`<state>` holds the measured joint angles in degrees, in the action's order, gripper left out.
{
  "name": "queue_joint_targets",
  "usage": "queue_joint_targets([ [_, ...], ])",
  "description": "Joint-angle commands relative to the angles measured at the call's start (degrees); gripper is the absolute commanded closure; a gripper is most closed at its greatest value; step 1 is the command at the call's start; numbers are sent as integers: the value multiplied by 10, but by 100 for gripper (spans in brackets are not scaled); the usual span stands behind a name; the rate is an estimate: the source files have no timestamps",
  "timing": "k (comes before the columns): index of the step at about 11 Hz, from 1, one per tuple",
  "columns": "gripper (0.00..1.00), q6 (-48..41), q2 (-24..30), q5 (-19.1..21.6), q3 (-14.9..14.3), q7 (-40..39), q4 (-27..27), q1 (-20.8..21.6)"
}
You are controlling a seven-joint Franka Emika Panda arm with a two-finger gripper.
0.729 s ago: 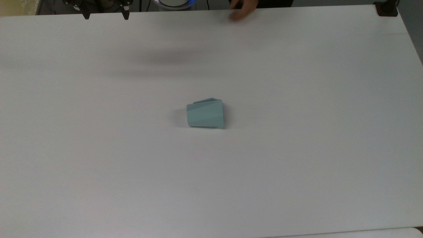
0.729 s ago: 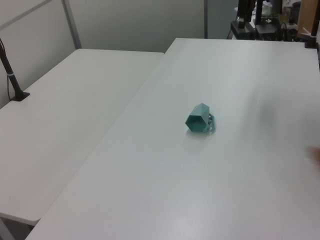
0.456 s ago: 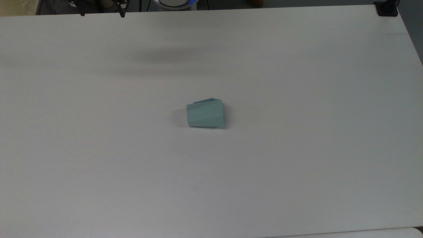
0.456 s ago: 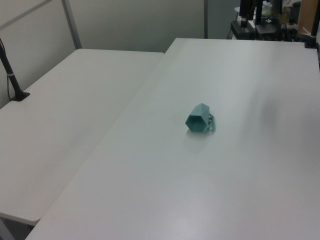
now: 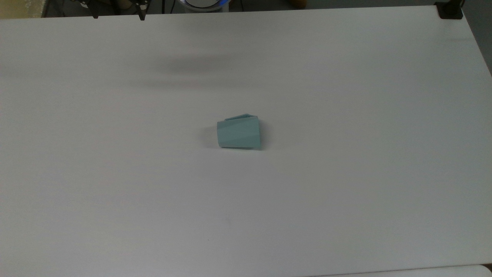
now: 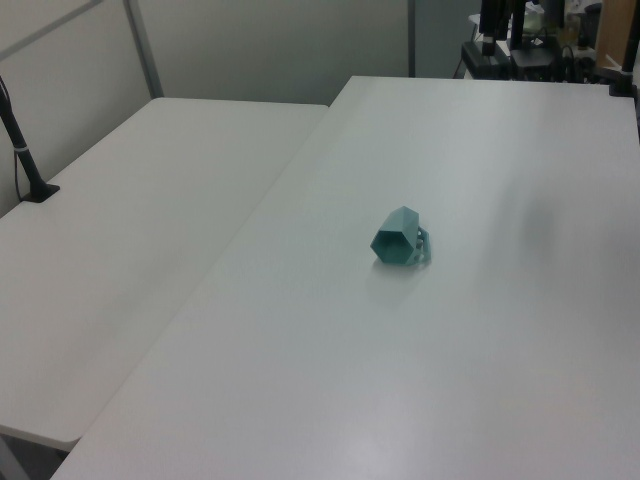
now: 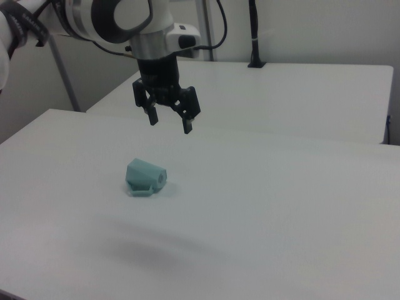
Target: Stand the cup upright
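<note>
The cup (image 5: pixel 238 133) is lying on its side mid-surface (image 5: pixel 346 192), rim facing the top view's right. The pincer (image 7: pixel 169 123) is hanging above it, fingers spread, gripping nothing

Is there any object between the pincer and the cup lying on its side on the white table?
Nothing visible does. In the right view the black two-finger pincer hangs open in the air above the white table, and the small pale teal faceted plastic cup lies on its side below it, with bare tabletop around it.
</note>
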<state>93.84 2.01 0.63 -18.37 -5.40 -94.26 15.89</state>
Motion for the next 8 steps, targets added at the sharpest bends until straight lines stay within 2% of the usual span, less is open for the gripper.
queue_joint_targets([
  [1,0,-2,-22,-38,-2,91,7,96],
  [2,0,-2,-39,-58,-2,117,26,126],
  [3,0,-2,-61,-62,-2,143,41,154],
  [5,0,-5,-132,-68,-3,183,106,198],
  [7,0,-2,-208,-112,-4,235,157,246],
  [8,0,-2,-242,-138,-4,236,178,271],
])
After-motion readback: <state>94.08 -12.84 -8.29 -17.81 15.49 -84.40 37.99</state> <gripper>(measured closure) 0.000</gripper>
